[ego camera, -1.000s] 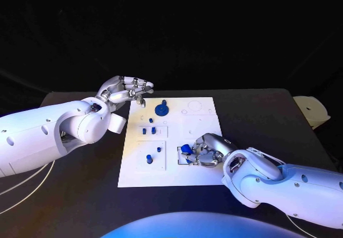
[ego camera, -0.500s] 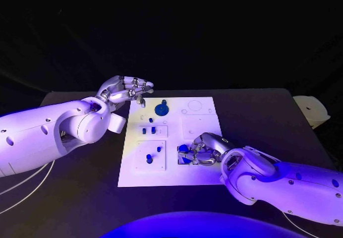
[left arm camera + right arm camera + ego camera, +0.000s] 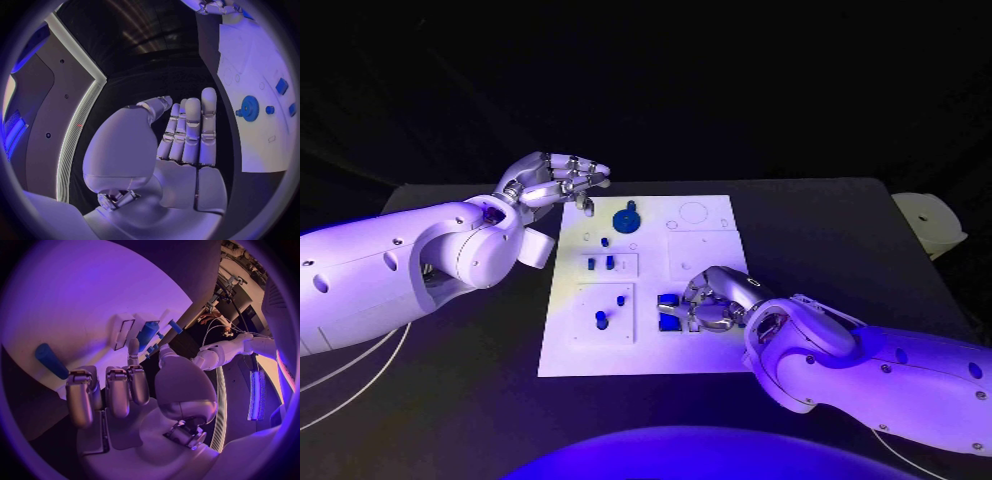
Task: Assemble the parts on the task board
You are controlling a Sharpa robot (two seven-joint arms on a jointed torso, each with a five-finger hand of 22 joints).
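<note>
Two white arms reach over the black table. On it lies the white board. The left hand hangs by the board's far left corner, fingers apart, holding nothing. The right hand sits on the board's near right part, fingers curled by small blue parts; I cannot tell if it holds one. A round blue gear sits at the far end.

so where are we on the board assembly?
Early to midway. The blue gear already stands near the task board's far edge. The right hand works at blue parts in the near-right recess; whether it grips one is unclear. Small pegs sit untouched; the left hand hovers empty.
</note>
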